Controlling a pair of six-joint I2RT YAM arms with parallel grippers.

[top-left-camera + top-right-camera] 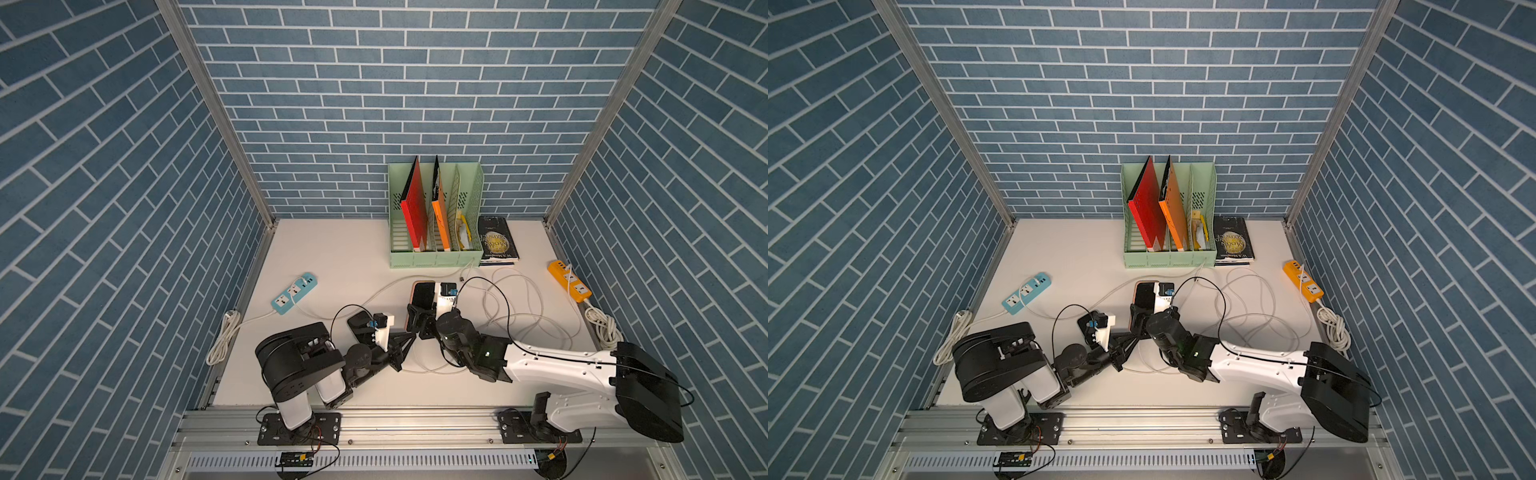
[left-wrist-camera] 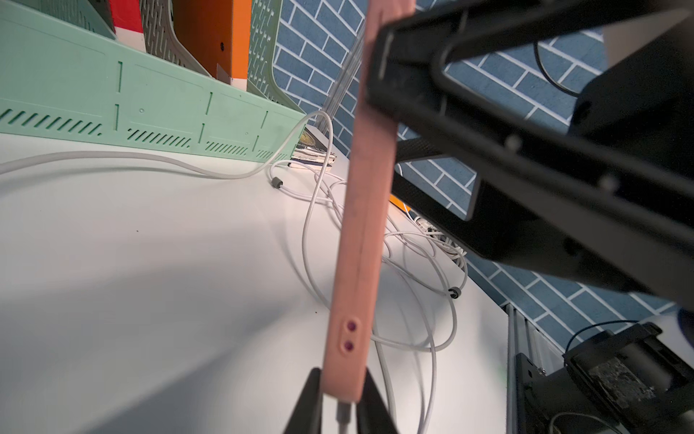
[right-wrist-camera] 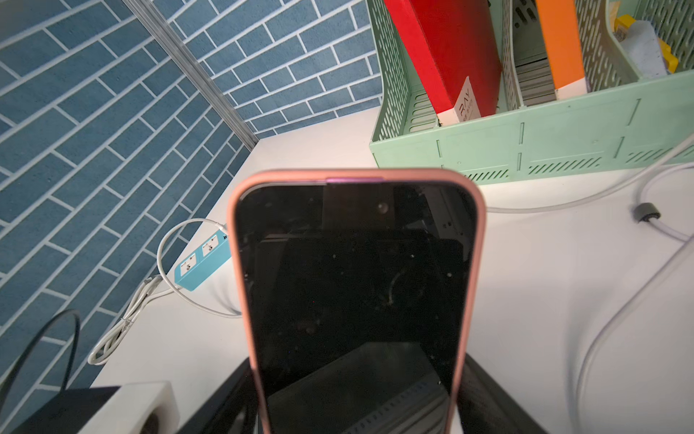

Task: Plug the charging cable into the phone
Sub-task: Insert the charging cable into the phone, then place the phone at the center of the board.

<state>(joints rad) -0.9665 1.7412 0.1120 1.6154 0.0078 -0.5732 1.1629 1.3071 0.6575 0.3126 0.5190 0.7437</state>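
A phone [image 1: 422,299] in a pink case is held above the table, screen towards the right wrist camera [image 3: 353,282]. My right gripper [image 1: 419,322] is shut on the phone across its width, one finger on each long edge [image 3: 356,362]. In the left wrist view the phone [image 2: 370,210] shows edge-on. The white charging cable's plug [image 2: 343,411] sits in its lower end. My left gripper [image 2: 341,372] stands open astride that end, with a gap between each finger and the plug. Both top views show the left gripper [image 1: 409,334] [image 1: 1129,334] just below the phone [image 1: 1144,297].
A green file organizer [image 1: 436,259] with red and orange folders stands at the back, a dark book [image 1: 496,241] beside it. A blue power strip [image 1: 294,292] lies left, an orange one [image 1: 568,280] right. Loose white cable loops [image 1: 519,307] cover the right. A black phone [image 1: 358,323] lies under the left wrist.
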